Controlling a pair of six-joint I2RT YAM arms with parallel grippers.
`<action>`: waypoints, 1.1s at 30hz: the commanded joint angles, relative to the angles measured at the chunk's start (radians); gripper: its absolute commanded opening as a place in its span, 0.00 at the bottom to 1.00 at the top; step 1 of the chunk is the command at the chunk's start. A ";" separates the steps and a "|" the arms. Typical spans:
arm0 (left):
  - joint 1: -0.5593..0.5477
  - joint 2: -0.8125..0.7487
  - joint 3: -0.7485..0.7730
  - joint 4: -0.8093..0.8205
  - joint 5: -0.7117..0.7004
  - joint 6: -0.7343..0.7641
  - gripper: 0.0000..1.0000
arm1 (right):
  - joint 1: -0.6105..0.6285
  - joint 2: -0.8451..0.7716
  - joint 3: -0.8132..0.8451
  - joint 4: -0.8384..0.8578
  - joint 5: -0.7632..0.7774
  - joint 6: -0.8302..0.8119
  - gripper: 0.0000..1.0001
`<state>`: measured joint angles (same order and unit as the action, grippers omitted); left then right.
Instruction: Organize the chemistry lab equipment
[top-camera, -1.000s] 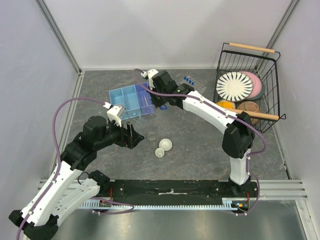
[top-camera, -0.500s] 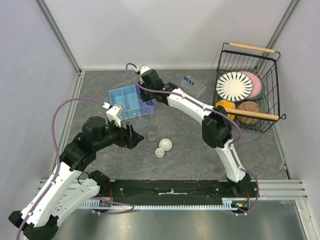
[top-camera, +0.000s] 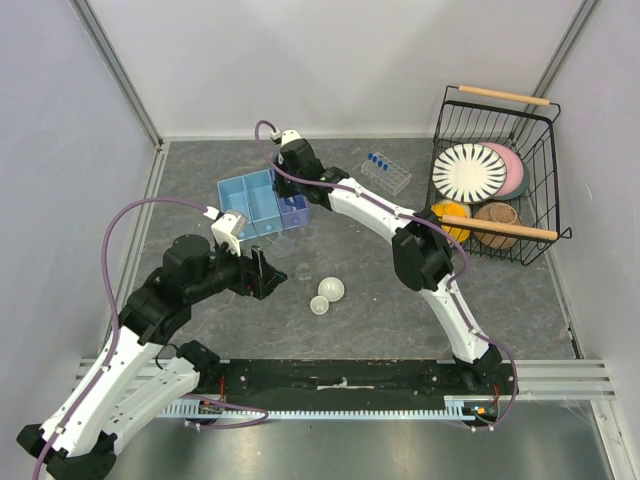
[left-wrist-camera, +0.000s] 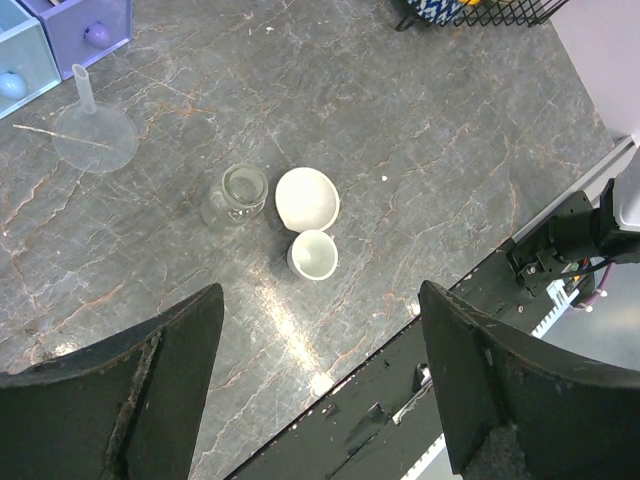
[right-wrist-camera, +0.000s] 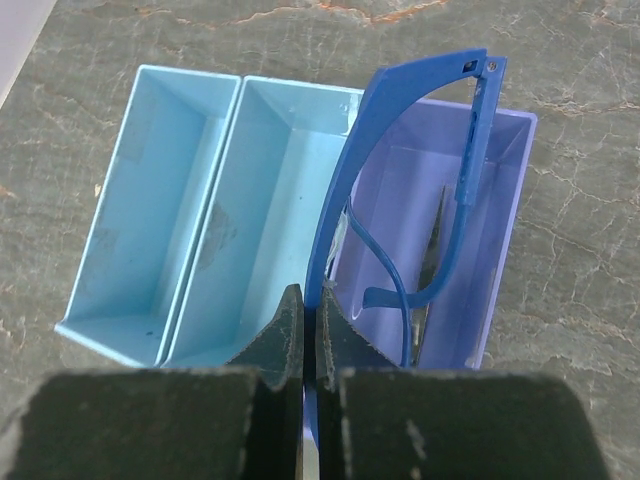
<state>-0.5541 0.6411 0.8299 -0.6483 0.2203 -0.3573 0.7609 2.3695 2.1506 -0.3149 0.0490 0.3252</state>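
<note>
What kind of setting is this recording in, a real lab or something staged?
Probably a staged robot test cell, not a working lab: plain white panel walls enclose a stone-look tabletop, with a clear funnel, a tube rack and blue safety glasses.

1 overhead, 2 downward wrist close-ups

No text, label, brand, number or sign can be read on anything here.

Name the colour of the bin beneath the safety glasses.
Purple; the bin shows best in right wrist view.
</note>
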 joint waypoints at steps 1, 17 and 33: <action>-0.003 -0.006 -0.003 0.032 0.021 0.023 0.85 | -0.023 0.053 0.084 0.046 -0.006 0.052 0.00; -0.003 0.019 -0.006 0.052 0.030 0.021 0.85 | -0.040 0.126 0.120 -0.075 -0.072 0.115 0.00; -0.003 0.020 -0.012 0.059 0.054 -0.011 0.85 | -0.032 0.018 0.066 -0.151 -0.008 0.081 0.54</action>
<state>-0.5541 0.6594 0.8272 -0.6315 0.2451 -0.3576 0.7227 2.4863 2.2204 -0.4549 0.0120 0.4210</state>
